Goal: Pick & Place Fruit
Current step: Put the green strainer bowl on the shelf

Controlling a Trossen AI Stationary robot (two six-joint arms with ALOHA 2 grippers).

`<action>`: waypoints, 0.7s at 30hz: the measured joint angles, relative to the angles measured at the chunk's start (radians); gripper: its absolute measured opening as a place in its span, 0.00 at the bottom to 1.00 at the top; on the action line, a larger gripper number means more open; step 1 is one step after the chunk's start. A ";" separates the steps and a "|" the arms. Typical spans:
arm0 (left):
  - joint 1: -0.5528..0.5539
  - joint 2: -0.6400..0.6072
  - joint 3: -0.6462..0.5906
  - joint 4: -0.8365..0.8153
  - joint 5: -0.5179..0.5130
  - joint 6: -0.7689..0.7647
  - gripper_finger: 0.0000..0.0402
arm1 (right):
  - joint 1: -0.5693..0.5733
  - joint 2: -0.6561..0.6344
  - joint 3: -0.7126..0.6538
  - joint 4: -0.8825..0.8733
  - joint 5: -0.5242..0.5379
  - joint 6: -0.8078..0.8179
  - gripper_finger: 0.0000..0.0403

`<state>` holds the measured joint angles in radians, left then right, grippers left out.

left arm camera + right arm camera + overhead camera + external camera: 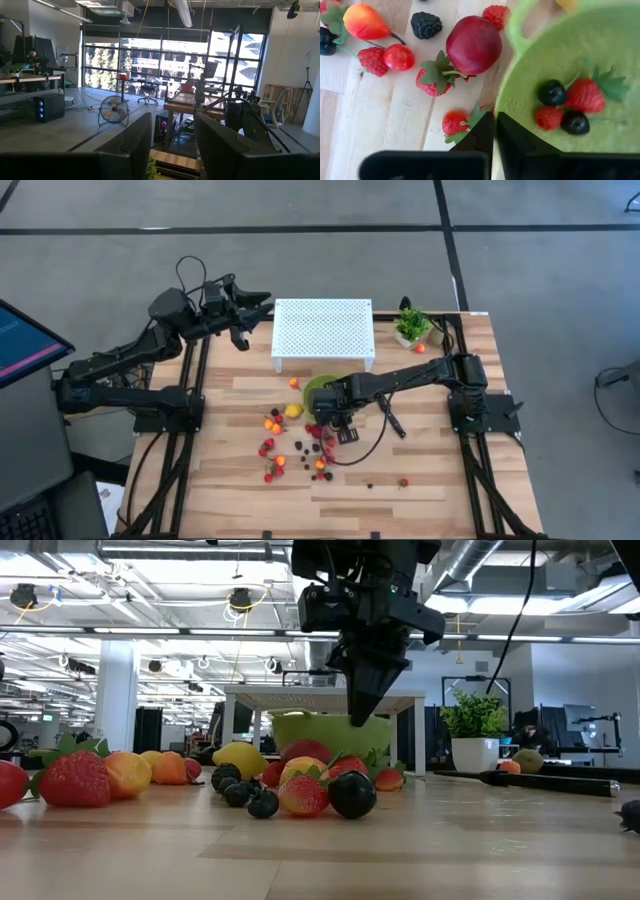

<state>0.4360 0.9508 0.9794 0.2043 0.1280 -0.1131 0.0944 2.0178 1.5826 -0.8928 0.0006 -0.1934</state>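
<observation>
Several small toy fruits (285,445) lie scattered on the wooden table in front of a green bowl (318,384). In the right wrist view a strawberry (584,95), a raspberry and two dark berries lie inside the bowl (535,55). A red plum (473,44), strawberries and a blackberry (426,25) rest on the table beside it. My right gripper (495,137) points down, shut and with nothing in it, just above the bowl's near rim (300,728). My left gripper (172,147) is open, raised at the table's far left (255,310).
A white perforated rack (322,330) stands behind the bowl. A small potted plant (410,323) is at the far right corner, with a lone fruit (421,348) beside it. A black knife (390,418) lies right of the bowl.
</observation>
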 joint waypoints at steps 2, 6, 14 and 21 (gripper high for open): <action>0.000 0.000 0.000 0.000 0.000 0.000 0.35 | 0.000 0.000 0.000 -0.004 0.000 0.003 0.02; 0.000 0.000 0.000 0.000 0.000 0.000 0.35 | 0.000 0.000 0.000 -0.003 0.000 0.000 0.01; 0.000 0.000 0.000 0.000 0.000 0.000 0.35 | 0.000 0.000 0.000 -0.003 0.000 0.001 0.00; 0.000 0.000 0.000 0.000 0.000 0.000 0.35 | 0.019 -0.009 0.000 -0.004 0.015 0.011 0.00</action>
<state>0.4359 0.9508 0.9791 0.2043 0.1280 -0.1131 0.1137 2.0091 1.5826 -0.8963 0.0154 -0.1825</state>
